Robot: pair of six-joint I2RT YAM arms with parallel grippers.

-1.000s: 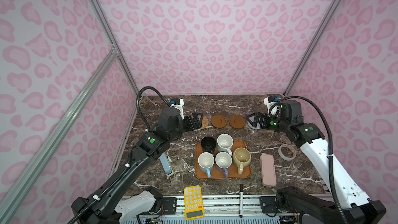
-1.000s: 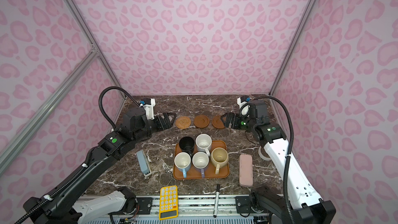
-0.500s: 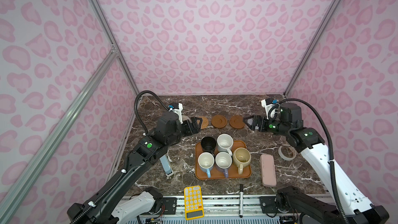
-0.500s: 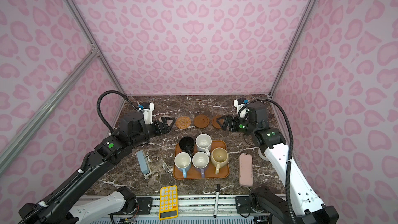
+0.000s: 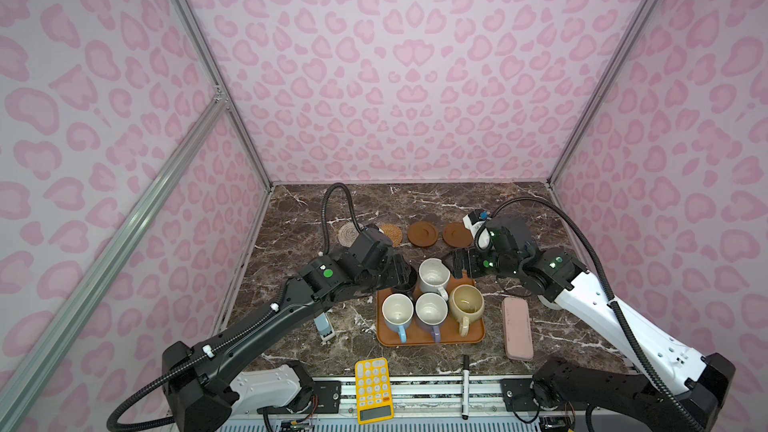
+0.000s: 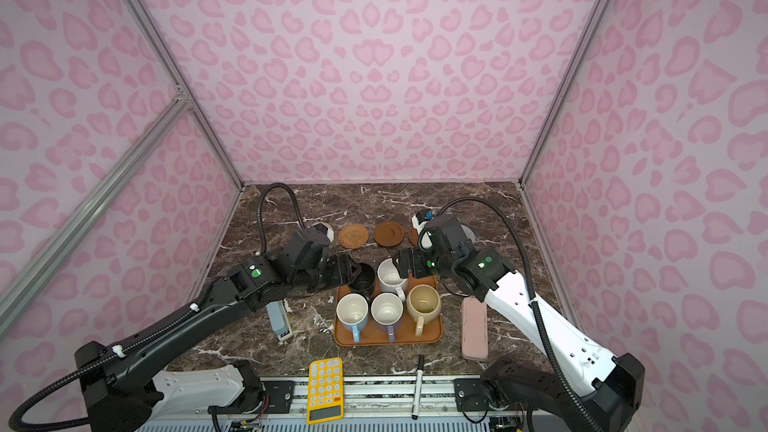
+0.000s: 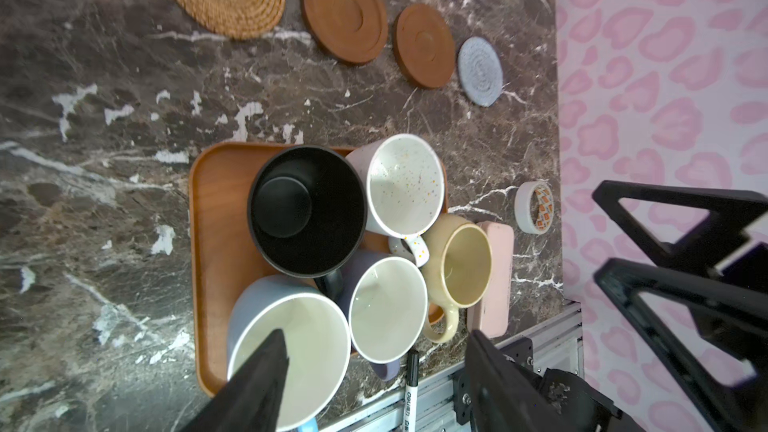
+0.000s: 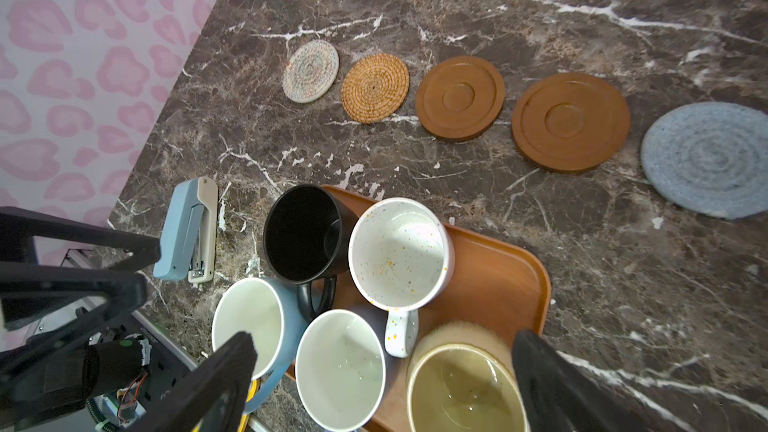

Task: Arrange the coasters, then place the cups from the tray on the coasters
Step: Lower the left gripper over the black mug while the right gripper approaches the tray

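Note:
Five coasters lie in a row at the back: whitish (image 8: 311, 71), tan rattan (image 8: 375, 88), two brown wooden (image 8: 460, 97) (image 8: 570, 121), and grey-blue (image 8: 706, 158). On the orange-brown tray (image 5: 430, 336) stand the cups: black (image 6: 362, 281), speckled white (image 5: 433, 276), light blue (image 5: 397, 312), lavender (image 5: 431, 311), beige-yellow (image 5: 466, 303). My left gripper (image 6: 353, 273) hovers at the black cup's left side, jaws apart and empty. My right gripper (image 5: 451, 264) hangs open by the speckled cup's far right rim, holding nothing.
A pink oblong case (image 5: 517, 328) lies right of the tray, with a tape roll (image 7: 534, 207) behind it. A blue stapler (image 5: 324, 324) lies left of the tray. A yellow calculator (image 5: 373, 388) and a black marker (image 5: 465, 371) rest at the front edge.
Both arms have drawn back from the coaster row toward the tray and now hang over the back cups. The left jaws have narrowed; the right jaws stay wide.

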